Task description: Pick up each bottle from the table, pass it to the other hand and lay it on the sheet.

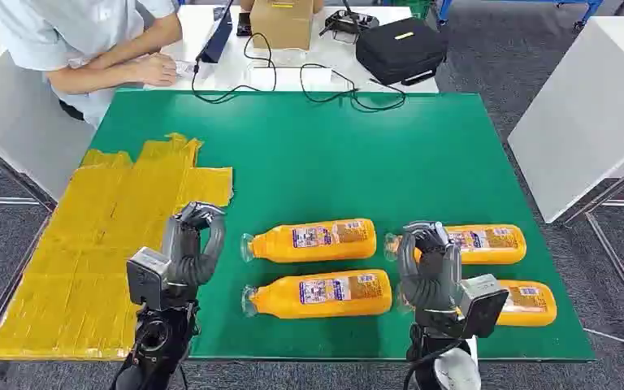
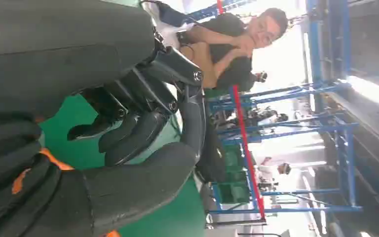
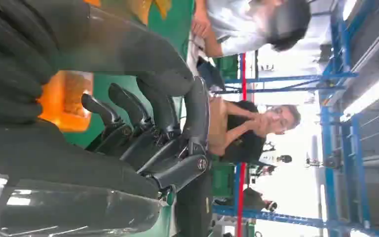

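Four orange plastic bottles (image 1: 313, 240) lie on their sides on the green mat (image 1: 317, 154), well apart from the crinkled yellow sheet (image 1: 97, 244). Left hand (image 1: 197, 236) and right hand (image 1: 428, 260) hover with fingers curled, holding nothing. Beyond the mat: cardboard box (image 1: 283, 23), black case (image 1: 400, 49).

Four bottles lie on their sides on the mat (image 1: 309, 154), in two rows at 5 o'clock: bottle A (image 1: 313, 240) behind bottle B (image 1: 321, 294), bottle C (image 1: 483, 242) behind bottle D (image 1: 526, 302). The sheet (image 1: 89, 244) lies at 9 o'clock, over the mat's left edge. At 12 o'clock, beyond the mat, a box (image 1: 283, 23), a case (image 1: 400, 49) and cables (image 1: 292, 81).
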### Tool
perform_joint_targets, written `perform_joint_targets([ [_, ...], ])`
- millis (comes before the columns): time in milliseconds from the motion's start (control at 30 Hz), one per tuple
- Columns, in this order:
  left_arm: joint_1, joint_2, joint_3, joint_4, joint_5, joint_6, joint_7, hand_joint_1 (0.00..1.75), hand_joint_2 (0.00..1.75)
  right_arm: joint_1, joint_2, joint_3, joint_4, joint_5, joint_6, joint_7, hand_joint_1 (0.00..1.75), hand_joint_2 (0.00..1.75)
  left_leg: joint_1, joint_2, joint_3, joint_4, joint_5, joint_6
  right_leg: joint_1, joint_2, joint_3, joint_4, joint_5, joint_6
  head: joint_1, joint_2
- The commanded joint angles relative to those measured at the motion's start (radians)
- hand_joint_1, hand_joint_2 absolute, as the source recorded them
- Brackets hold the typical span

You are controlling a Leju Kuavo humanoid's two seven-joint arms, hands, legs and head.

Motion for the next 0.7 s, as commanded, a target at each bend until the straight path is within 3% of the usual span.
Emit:
perform_joint_targets([
  [33,-0.078,0.009,-0.045,0.043,-0.003,-0.017,0.01,1.57,1.75,-0.067,-0.024,0.032,0.006,0.012,-0.005,0.006,1.75,1.75,0.0,0.0,0.003,0.0,-0.001,0.0,0.001,-0.001,0.003,0.0,-0.001,-0.002,0.0,0.0],
  [67,-0.084,0.007,-0.046,0.052,-0.003,-0.017,0.008,0.02,1.75,-0.074,-0.027,0.034,0.02,0.044,-0.025,0.022,0.54,1.75,0.0,0.0,0.005,0.0,-0.002,0.001,0.001,-0.002,0.005,0.0,-0.002,-0.003,0.0,0.0],
  [100,-0.087,0.004,-0.046,0.057,-0.003,-0.016,0.008,0.0,1.75,-0.085,-0.035,0.041,0.043,0.106,-0.051,0.055,0.0,1.75,0.0,0.0,0.007,0.0,-0.003,0.001,0.002,-0.002,0.007,0.0,-0.003,-0.004,0.0,0.0],
  [167,-0.089,0.002,-0.045,0.061,-0.002,-0.013,0.014,0.0,1.75,-0.115,-0.059,0.064,0.095,0.242,-0.081,0.138,0.0,1.75,0.0,0.001,0.007,0.0,-0.003,0.001,0.002,-0.002,0.007,-0.001,-0.002,-0.004,0.0,0.0],
  [233,-0.09,0.003,-0.044,0.06,-0.002,-0.013,0.014,0.0,1.75,-0.12,-0.053,0.06,0.102,0.244,-0.082,0.139,0.0,1.75,0.0,0.002,0.005,-0.001,-0.001,0.001,0.001,0.0,0.005,-0.001,-0.001,-0.002,0.0,0.0],
  [367,-0.101,0.002,-0.037,0.076,0.013,-0.015,0.024,0.0,1.75,-0.219,-0.092,0.089,0.23,0.586,-0.083,0.283,0.0,1.75,0.001,0.002,0.008,-0.001,-0.002,0.001,0.002,0.0,0.008,-0.002,-0.001,-0.003,0.0,0.0],
  [567,-0.106,0.002,-0.039,0.086,0.018,-0.02,0.023,0.0,1.75,-0.262,-0.108,0.1,0.28,0.675,-0.086,0.304,0.0,1.75,0.0,0.0,0.005,-0.001,-0.001,0.001,0.001,-0.001,0.006,-0.001,-0.001,-0.003,0.0,0.0],
  [700,-0.119,0.006,-0.047,0.114,0.031,-0.032,0.011,0.0,1.75,-0.345,-0.134,0.155,0.368,0.759,-0.015,0.289,0.0,1.75,0.0,0.002,0.006,-0.001,-0.001,0.001,0.001,0.0,0.006,-0.001,-0.001,-0.003,0.0,0.0],
])
